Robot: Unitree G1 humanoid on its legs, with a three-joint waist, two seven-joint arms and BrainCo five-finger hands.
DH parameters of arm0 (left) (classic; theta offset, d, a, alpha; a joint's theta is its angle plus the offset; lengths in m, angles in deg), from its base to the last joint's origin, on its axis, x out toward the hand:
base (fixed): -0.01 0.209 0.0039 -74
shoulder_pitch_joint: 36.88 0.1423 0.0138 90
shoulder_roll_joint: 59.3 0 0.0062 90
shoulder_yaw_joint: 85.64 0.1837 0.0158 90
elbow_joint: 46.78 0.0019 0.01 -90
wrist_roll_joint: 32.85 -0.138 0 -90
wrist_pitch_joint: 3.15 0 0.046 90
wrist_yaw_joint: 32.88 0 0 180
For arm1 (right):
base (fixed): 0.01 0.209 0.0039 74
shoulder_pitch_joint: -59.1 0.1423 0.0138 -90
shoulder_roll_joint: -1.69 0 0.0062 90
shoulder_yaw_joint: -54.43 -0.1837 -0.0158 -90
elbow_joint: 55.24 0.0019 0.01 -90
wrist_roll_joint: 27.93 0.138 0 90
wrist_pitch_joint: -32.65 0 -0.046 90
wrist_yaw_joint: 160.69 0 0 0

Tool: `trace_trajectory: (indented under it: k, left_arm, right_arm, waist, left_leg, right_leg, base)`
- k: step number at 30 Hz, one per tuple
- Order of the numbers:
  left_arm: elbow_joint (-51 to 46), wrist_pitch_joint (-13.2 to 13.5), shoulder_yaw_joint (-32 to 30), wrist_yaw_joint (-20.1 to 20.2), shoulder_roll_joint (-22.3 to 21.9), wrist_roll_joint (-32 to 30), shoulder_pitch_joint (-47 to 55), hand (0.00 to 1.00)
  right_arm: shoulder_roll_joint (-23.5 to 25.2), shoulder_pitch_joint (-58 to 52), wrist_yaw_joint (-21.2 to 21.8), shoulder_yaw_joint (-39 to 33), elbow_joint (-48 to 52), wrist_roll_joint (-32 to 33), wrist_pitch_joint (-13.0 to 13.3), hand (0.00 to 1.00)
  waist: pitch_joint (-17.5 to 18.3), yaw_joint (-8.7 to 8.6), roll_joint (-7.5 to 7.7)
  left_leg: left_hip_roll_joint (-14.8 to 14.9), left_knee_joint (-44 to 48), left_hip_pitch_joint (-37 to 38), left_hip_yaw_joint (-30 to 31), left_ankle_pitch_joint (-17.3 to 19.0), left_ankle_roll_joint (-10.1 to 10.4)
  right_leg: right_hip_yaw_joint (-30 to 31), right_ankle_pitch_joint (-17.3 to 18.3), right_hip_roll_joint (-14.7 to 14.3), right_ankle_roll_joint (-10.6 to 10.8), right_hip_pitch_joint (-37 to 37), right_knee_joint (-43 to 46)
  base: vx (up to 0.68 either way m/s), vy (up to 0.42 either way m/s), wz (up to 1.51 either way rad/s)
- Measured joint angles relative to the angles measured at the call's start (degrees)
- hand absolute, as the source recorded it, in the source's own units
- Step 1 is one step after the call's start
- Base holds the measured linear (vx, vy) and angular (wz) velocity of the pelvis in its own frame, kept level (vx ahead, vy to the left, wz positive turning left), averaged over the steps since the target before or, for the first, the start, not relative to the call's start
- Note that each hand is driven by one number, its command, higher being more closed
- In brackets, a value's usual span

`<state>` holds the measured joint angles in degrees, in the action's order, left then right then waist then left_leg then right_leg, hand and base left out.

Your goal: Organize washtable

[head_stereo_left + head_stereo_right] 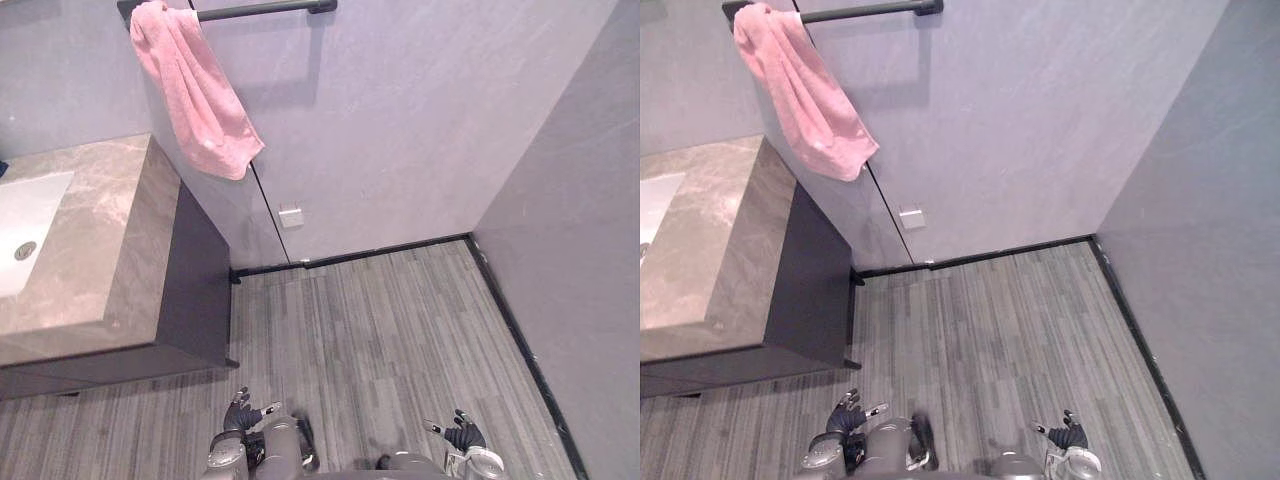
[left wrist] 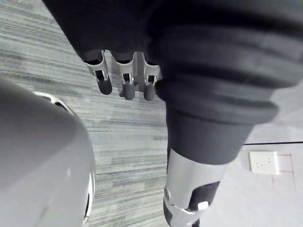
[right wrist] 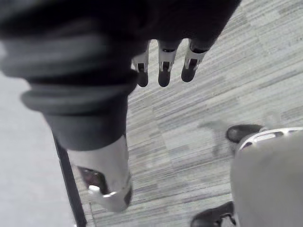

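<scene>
Left hand [image 1: 243, 413] and right hand [image 1: 463, 434] hang at frame bottom, loosely spread, empty, apparently idle. Towel [image 1: 195, 95] drapes over rail [image 1: 265, 9] above tabletop [image 1: 100, 240], upper left.

Light soft & even, med-bright, from overhead; no hard glare. Towel bar [image 1: 265, 10] & pink towel [image 1: 195, 95] throw soft-edged shadows down & slightly to the L on the back wall [image 1: 400, 120]. Washtable [image 1: 100, 240] top well lit, its dark side face in shade, w/ a dim band on the floor [image 1: 380, 330] under its btm edge. Basin [image 1: 25, 225] at the top's L edge is the brightest spot, near blown out. Side wall [image 1: 590, 250] a bit dimmer. Wrist views: left hand [image 2: 124, 78] & right hand [image 3: 163, 66] covers nearly black, little detail; silver fingers [image 2: 97, 71] catch small highlights.
</scene>
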<state>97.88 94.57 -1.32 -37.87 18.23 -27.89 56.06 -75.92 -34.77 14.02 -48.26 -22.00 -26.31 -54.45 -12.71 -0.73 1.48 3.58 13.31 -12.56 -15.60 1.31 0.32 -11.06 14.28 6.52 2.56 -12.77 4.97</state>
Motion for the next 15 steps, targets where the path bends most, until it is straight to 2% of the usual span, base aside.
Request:
trace_trajectory:
  k: [1,3,4,5,7,8,10,11,12,13,14,15]
  left_arm:
    - [0.5,-0.1,-0.1,0.1,0.8,0.0,-1.0,0.00]
    - [1.4,-0.2,-0.1,0.0,0.8,0.0,-1.2,0.00]
    - [1.8,-0.4,-0.1,0.0,0.9,0.0,-1.1,0.00]
    - [1.9,-0.7,0.3,0.0,1.0,0.0,-0.6,0.00]
    - [2.2,-1.0,1.5,0.0,1.2,0.0,-0.4,0.00]
    - [2.2,-1.0,1.6,0.0,1.3,-0.1,-0.2,0.00]
    - [2.2,-1.0,1.5,0.0,1.4,0.0,-0.1,0.00]
    - [2.2,-1.0,1.5,0.0,1.4,0.0,0.0,0.00]
    - [2.2,-1.0,1.5,0.0,1.3,0.0,0.1,0.00]
    - [2.2,-1.0,1.5,0.0,1.2,0.0,0.2,0.00]
    - [2.2,-0.9,1.5,0.0,1.2,0.0,0.2,0.00]
    - [2.2,-0.9,1.5,0.0,1.1,0.0,0.4,0.00]
  right_arm:
    - [0.3,0.3,0.0,0.0,-0.2,-0.1,0.0,0.00]
    - [0.4,0.0,0.1,-0.3,-0.5,-0.2,-0.1,0.00]
    - [0.5,-0.1,0.3,-0.3,-0.4,-0.3,-0.2,0.00]
    - [0.6,0.0,0.4,-0.5,-0.2,-0.4,-0.2,0.00]
    - [0.2,0.0,0.5,-0.4,0.1,-0.7,0.0,0.00]
    - [0.1,0.0,0.5,-0.2,0.3,-0.8,0.1,0.00]
    - [-0.5,0.3,0.5,0.3,0.3,-1.3,0.5,0.00]
    - [-0.5,0.6,0.6,0.3,0.3,-1.4,0.5,0.00]
    - [-0.5,1.2,0.5,0.4,0.3,-1.5,0.6,0.00]
    - [-0.5,1.1,0.5,0.5,0.3,-1.5,0.6,0.00]
    - [-0.6,0.9,0.5,0.9,0.2,-1.5,0.5,0.00]
    - [-0.6,0.4,0.5,1.5,0.1,-1.5,0.5,0.00]
  waist:
    - [0.0,0.07,1.04]
    - [0.1,0.49,1.11]
    - [0.1,0.51,1.12]
    - [0.1,0.06,1.19]
    - [0.0,-0.14,1.26]
    - [-0.1,-0.22,0.92]
    - [-0.4,-0.77,0.03]
    - [-0.5,-0.99,-0.07]
    - [-0.6,-1.72,-0.30]
    - [-0.5,-1.74,-0.22]
    - [-0.5,-1.74,-0.12]
    - [-0.5,-1.79,0.52]
  left_leg:
    - [-0.9,1.4,-1.1,-0.2,1.9,-1.3]
    - [-1.9,1.6,1.3,-1.0,4.2,-2.2]
    - [-2.6,1.0,3.5,-1.5,5.0,-2.7]
    - [-3.3,0.3,6.9,-1.7,6.4,-3.4]
    - [-4.4,-1.6,12.7,-1.1,8.4,-3.7]
    - [-4.4,-2.8,15.4,-0.7,8.8,-3.7]
    - [-3.6,-5.8,20.1,0.4,8.8,-3.7]
    - [-3.0,-6.2,20.9,0.7,8.8,-3.7]
    - [-1.6,-6.5,22.1,1.5,8.8,-3.7]
    - [-1.2,-6.8,22.6,1.5,8.8,-3.6]
    - [-0.5,-7.1,23.8,2.0,9.8,-2.0]
    - [-0.7,-7.1,24.8,3.0,11.2,0.4]
  right_leg:
    - [0.4,-0.1,1.6,0.4,1.1,1.9]
    - [3.6,-0.1,3.0,0.4,4.8,12.7]
    - [5.3,-0.8,4.0,1.6,7.5,20.9]
    - [8.0,-2.9,5.0,4.7,11.3,32.7]
    - [8.4,-1.0,5.5,5.1,15.7,45.8]
    - [7.5,0.6,5.5,4.5,17.6,48.7]
    - [3.4,3.1,3.9,1.3,22.1,46.5]
    - [2.9,3.7,3.0,1.4,23.2,44.3]
    - [2.7,3.7,0.4,1.2,25.5,35.8]
    - [3.0,3.4,-0.4,1.4,26.3,31.8]
    - [4.0,0.0,-1.8,0.7,27.1,22.1]
    - [5.4,-7.6,-2.3,-0.2,27.0,16.1]
  base:
    - [0.37,0.162,0.07]
    - [0.47,0.235,-0.08]
    - [0.42,0.210,-0.10]
    - [0.42,0.182,-0.01]
    - [0.39,0.121,0.11]
    - [0.44,0.071,0.22]
    - [0.36,0.016,0.27]
    - [0.34,-0.081,0.36]
    - [0.33,-0.105,0.34]
    - [0.40,-0.163,0.45]
    - [0.35,-0.176,0.41]
    - [0.37,-0.194,0.49]
